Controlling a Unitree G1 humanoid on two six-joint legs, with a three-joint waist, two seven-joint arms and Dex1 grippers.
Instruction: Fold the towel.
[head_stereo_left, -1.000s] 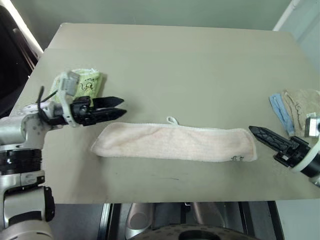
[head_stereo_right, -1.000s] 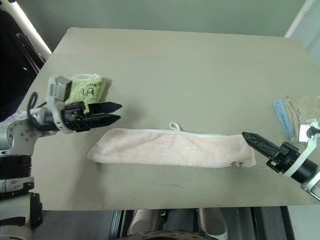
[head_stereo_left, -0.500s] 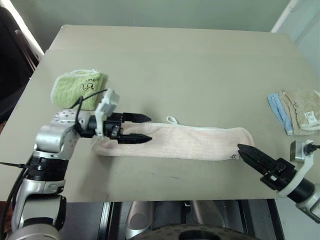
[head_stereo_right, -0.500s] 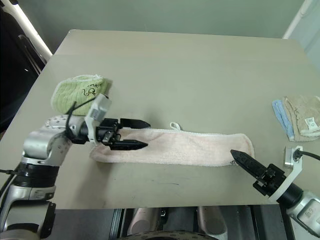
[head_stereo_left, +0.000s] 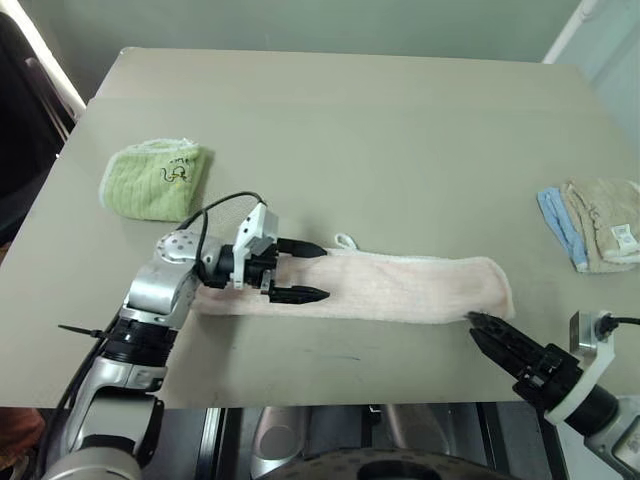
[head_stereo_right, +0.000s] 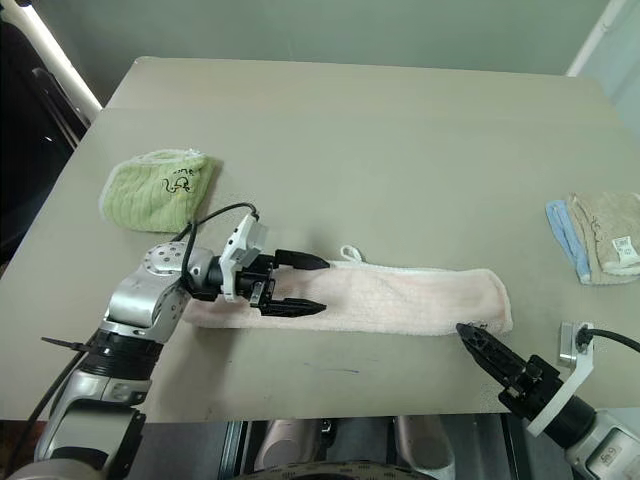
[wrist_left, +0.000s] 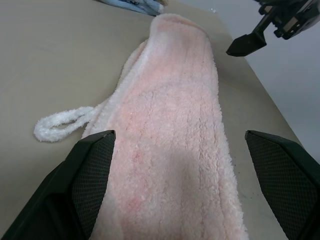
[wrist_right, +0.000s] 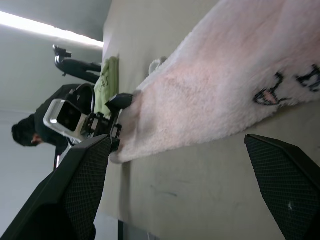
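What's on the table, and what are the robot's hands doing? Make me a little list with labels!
towel: pink towel, a long folded strip near the table's front edge
loop: small white loop on its far edge
left gripper: left gripper open, over the strip's left end
right gripper: right gripper open, at the strip's right end
green towel: green towel, folded, far left
other cloths: beige and blue cloths, far right
table: table, tan

From the left wrist, the pale pink fluffy terry towel (wrist_left: 175, 125) runs away in a long folded strip over the beige tabletop (wrist_left: 45, 60). Its small white loop (wrist_left: 62, 122) lies at nine o'clock of the strip. The left gripper (wrist_left: 180, 200) straddles the near end, fingers (wrist_left: 92, 165) spread wide. The right gripper's black tip (wrist_left: 247, 42) hovers near the far end, at one o'clock.
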